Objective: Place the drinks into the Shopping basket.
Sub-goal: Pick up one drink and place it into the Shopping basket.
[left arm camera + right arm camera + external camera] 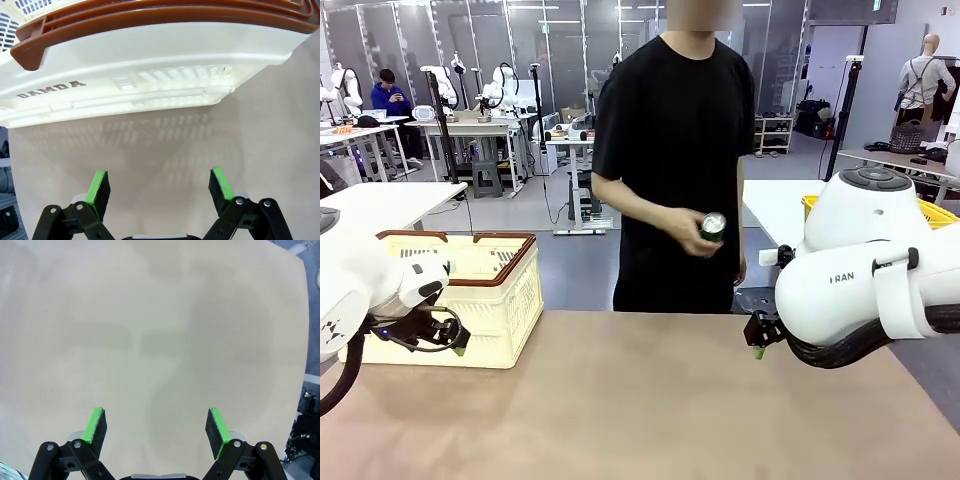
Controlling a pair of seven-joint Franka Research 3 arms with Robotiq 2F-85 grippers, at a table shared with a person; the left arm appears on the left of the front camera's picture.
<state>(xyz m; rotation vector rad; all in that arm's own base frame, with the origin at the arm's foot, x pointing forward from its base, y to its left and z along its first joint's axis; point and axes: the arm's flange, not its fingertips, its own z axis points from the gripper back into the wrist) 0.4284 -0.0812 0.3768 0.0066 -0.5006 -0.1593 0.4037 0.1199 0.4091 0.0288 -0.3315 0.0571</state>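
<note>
Left wrist view is showing the likeliest trouble: the left pincer [160, 186] is hanging low just beside the basket [150, 60]. A careless swing from there could be knocking its wall and shoving it toward the left edge of the tabletop [650, 400]. The green can [712, 227] is slim, so it could be slipping or tipping if it gets pinched off-centre.

Both pincers are standing wide, holding and touching nothing. The right pincer [159, 426] is hovering over bare tabletop near the right edge. Outward, the basket is sitting at the far left corner, its inside only partly showing. The can is resting in the person's hand [685, 232], beyond the far edge and well apart from both pincers.
</note>
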